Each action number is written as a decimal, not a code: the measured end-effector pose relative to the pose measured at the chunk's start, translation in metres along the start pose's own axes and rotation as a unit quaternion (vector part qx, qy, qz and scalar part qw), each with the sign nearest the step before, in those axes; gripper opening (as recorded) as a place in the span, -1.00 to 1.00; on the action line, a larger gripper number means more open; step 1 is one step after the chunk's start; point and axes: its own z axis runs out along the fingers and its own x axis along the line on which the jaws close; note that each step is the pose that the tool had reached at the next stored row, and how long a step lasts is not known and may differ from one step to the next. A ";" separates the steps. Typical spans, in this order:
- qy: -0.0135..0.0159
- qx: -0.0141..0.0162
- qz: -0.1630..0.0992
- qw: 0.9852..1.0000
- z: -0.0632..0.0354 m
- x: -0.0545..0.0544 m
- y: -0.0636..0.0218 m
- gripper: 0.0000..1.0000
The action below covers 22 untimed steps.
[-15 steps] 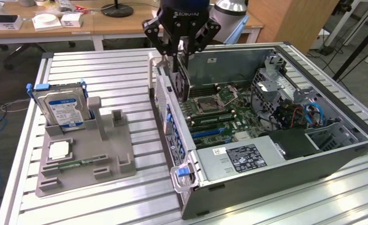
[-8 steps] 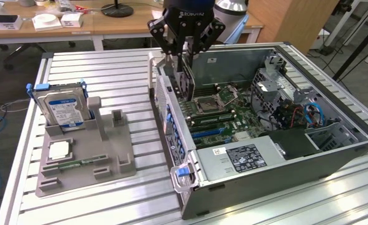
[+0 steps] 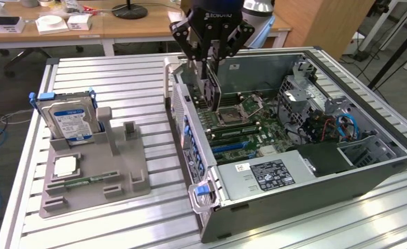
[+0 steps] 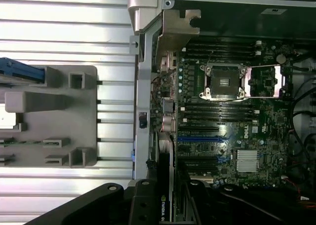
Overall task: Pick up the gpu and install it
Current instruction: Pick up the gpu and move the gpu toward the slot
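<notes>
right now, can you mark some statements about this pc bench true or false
1. The pincer grips the gpu over the open computer case. True.
2. The hard drive lies flat inside the case. False: it stands upright in the gray holder on the table.
3. A green memory stick lies in that holder. True.
4. The case's side is closed up. False: it is open, with the motherboard showing.

The flat black gpu card [image 3: 213,92] is contrasting with the green motherboard [image 3: 239,129], the silver hard drive [image 3: 66,105] wearing a blue-white label [image 3: 72,124].
</notes>
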 end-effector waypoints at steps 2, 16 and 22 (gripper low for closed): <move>0.000 0.000 0.000 1.000 0.0001 -0.003 0.0000 -0.47; 0.000 0.000 0.000 1.000 0.0004 -0.020 -0.0001 -0.47; 0.000 0.000 0.000 1.000 0.0006 -0.027 -0.0001 -0.47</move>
